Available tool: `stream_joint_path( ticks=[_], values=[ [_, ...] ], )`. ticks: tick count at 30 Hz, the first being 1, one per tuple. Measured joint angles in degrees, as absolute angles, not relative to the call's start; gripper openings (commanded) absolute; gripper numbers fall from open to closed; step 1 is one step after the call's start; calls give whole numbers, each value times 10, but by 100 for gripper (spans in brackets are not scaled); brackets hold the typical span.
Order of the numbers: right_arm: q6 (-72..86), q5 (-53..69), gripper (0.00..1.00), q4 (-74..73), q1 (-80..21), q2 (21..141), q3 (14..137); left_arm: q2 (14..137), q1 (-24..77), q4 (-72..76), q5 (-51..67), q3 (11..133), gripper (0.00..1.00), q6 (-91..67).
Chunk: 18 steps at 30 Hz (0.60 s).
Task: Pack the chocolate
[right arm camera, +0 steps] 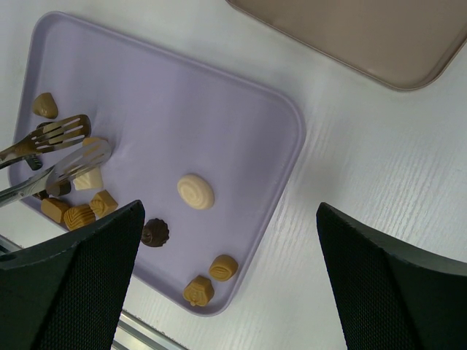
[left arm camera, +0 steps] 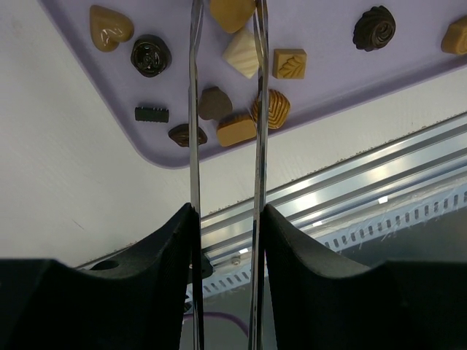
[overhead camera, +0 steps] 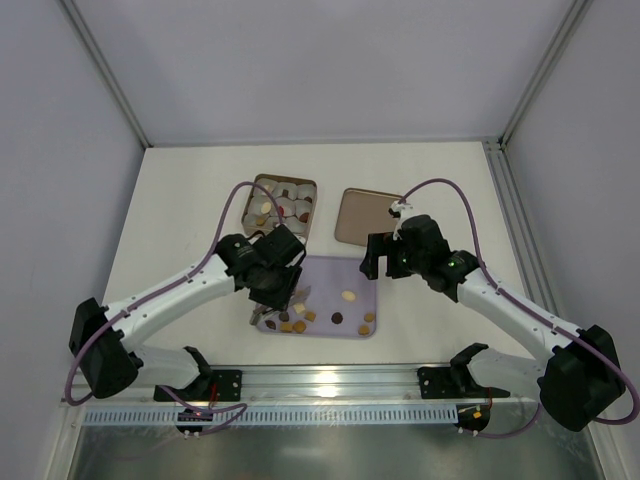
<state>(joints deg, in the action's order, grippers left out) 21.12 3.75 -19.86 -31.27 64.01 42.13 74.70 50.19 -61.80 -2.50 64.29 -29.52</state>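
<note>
Small chocolate pieces (overhead camera: 295, 322) in dark brown, caramel and cream lie on a lilac tray (overhead camera: 330, 275). My left gripper (overhead camera: 275, 290) hangs over the tray's near left corner, shut on a pair of metal tongs (left arm camera: 195, 109). In the left wrist view my left gripper (left arm camera: 228, 211) presses the two tong arms, and a caramel piece (left arm camera: 232, 11) sits between the tong tips. The right wrist view shows the slotted tongs (right arm camera: 51, 138) over the chocolate cluster (right arm camera: 80, 211), with a cream oval (right arm camera: 195, 191) apart from it. My right gripper (right arm camera: 230, 211) hangs open over the tray's right edge, empty.
A brown square tin (overhead camera: 283, 205) with pale rounded cups stands behind the tray, some cups holding pieces. Its flat brown lid (overhead camera: 368, 215) lies to the right, also in the right wrist view as the lid (right arm camera: 365, 36). An aluminium rail (overhead camera: 330, 380) runs along the near edge.
</note>
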Motion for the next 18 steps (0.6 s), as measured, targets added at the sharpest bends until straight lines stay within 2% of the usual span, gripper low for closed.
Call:
stream_joint_path(
  ticks=[10,18],
  values=[
    [211,37,100,-198,-313,640,416,761,502,-613,-25,646,38,-293],
    [211,37,100,-198,-313,640,416,761,502,-616,-27,657,40,-282]
  ],
)
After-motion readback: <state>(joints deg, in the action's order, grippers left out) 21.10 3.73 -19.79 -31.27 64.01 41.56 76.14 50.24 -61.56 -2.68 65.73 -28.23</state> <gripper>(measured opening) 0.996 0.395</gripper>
